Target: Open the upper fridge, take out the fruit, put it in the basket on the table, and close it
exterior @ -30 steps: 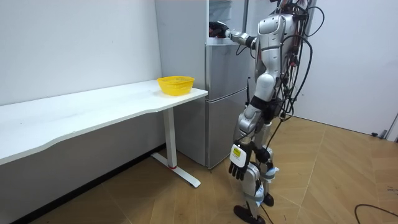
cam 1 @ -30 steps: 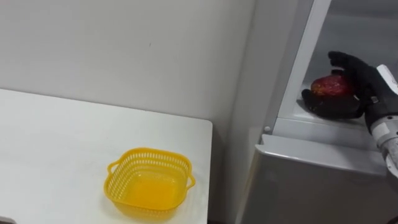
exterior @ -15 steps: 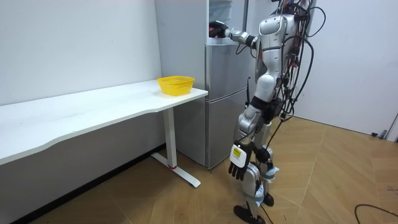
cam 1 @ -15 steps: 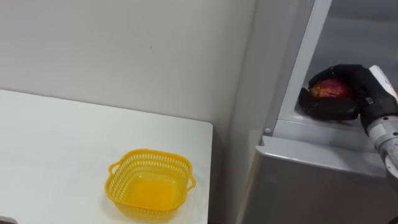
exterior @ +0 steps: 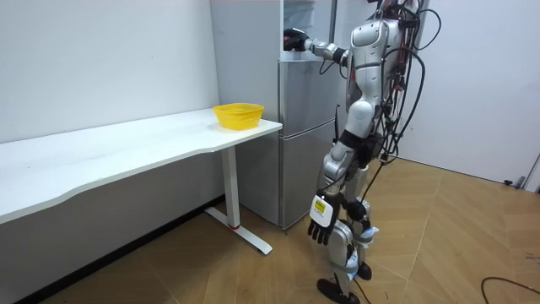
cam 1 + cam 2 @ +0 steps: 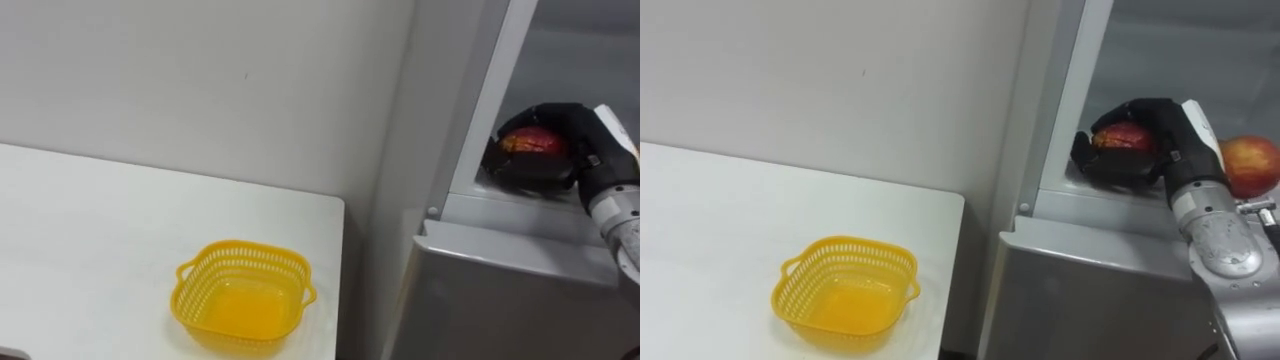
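The yellow basket [image 6: 243,292] sits near the right edge of the white table [image 6: 80,230], probably the fruit's destination. To do this step well, I would lift the red fruit [image 6: 532,141] slightly, then draw it straight out over the front lip of the upper fridge [image 6: 510,205] shelf, clear of the frame on its left. The right hand [image 6: 578,135] curls its fingers over the fruit's top with the thumb below, seemingly gripping it at the shelf's front left corner. A second red fruit [image 6: 1250,165] lies just beside the wrist. The left hand [image 5: 321,230] hangs at the robot's side, fingers relaxed.
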Controlling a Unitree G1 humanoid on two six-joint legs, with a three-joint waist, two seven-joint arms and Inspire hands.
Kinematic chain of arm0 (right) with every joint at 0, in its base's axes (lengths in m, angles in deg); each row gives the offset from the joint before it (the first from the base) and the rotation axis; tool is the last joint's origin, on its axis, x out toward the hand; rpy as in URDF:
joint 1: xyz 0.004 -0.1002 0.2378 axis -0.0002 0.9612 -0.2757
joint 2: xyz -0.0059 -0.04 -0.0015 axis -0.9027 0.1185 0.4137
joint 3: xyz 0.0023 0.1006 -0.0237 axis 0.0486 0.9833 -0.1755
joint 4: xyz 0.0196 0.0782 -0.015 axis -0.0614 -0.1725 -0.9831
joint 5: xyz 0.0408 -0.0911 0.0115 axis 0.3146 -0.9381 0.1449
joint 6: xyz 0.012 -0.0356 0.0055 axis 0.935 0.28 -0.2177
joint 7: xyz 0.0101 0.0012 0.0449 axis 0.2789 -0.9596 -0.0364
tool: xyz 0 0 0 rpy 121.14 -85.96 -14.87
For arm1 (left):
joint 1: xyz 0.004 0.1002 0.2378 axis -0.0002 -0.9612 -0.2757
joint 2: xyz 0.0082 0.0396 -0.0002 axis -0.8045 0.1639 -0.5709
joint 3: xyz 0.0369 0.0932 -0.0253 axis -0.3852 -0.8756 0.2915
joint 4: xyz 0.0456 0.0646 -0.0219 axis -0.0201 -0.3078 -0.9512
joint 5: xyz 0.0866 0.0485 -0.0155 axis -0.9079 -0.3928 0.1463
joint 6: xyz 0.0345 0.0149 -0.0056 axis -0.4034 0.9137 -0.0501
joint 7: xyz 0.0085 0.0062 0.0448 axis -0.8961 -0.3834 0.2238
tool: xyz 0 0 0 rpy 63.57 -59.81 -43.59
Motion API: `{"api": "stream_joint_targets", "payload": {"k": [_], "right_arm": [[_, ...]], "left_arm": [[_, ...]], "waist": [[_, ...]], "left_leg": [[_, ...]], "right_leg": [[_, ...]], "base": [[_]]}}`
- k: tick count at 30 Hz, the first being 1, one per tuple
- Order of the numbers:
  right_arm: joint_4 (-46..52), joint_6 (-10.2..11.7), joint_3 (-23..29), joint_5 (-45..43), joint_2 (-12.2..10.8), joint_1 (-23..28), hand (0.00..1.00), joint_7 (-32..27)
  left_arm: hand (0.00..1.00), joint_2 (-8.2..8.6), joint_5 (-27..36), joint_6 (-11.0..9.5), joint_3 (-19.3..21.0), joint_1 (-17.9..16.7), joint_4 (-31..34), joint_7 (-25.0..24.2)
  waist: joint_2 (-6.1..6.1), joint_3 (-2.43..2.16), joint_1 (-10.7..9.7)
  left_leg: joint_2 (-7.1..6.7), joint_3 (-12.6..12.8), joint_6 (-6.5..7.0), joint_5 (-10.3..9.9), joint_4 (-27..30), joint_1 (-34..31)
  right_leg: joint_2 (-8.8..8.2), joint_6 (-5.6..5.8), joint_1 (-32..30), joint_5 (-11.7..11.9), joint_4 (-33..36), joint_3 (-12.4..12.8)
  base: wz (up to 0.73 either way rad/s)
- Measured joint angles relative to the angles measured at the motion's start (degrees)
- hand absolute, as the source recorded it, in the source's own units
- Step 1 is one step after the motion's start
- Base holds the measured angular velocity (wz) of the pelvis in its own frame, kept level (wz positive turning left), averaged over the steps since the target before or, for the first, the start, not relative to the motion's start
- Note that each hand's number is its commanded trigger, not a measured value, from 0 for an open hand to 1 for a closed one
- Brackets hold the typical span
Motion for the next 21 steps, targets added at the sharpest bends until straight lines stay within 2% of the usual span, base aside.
{"api": "stream_joint_targets", "payload": {"k": [4,13,21], "right_arm": [[3.8,-2.0,-0.1,0.7,-0.1,0.3,1.00,-0.1],[16.3,-2.2,-0.2,1.2,-0.5,5.8,1.00,-3.9],[28.4,-2.1,-0.1,-1.7,-1.0,8.3,1.00,-8.2]], "left_arm": [[0.00,0.00,0.0,-0.1,0.0,-0.2,0.9,-0.3],[0.00,-0.01,0.0,-1.6,0.1,-1.4,0.7,1.7],[0.00,0.04,0.0,-3.1,0.1,-1.1,-1.8,4.5]], "waist": [[0.82,-0.12,-0.1],[1.66,-0.25,-0.2],[1.94,-0.09,-1.8]], "left_leg": [[-0.05,0.0,0.00,0.0,0.0,0.0],[0.22,0.6,-0.02,0.0,-0.4,1.2],[0.46,1.3,-0.02,0.0,-1.0,1.9]], "right_leg": [[0.04,0.00,-0.1,0.0,0.0,0.1],[0.47,0.00,0.1,0.0,-0.1,1.7],[0.66,0.00,0.5,0.0,-0.1,1.8]], "base": [[0.00],[-0.08],[-0.01]]}}
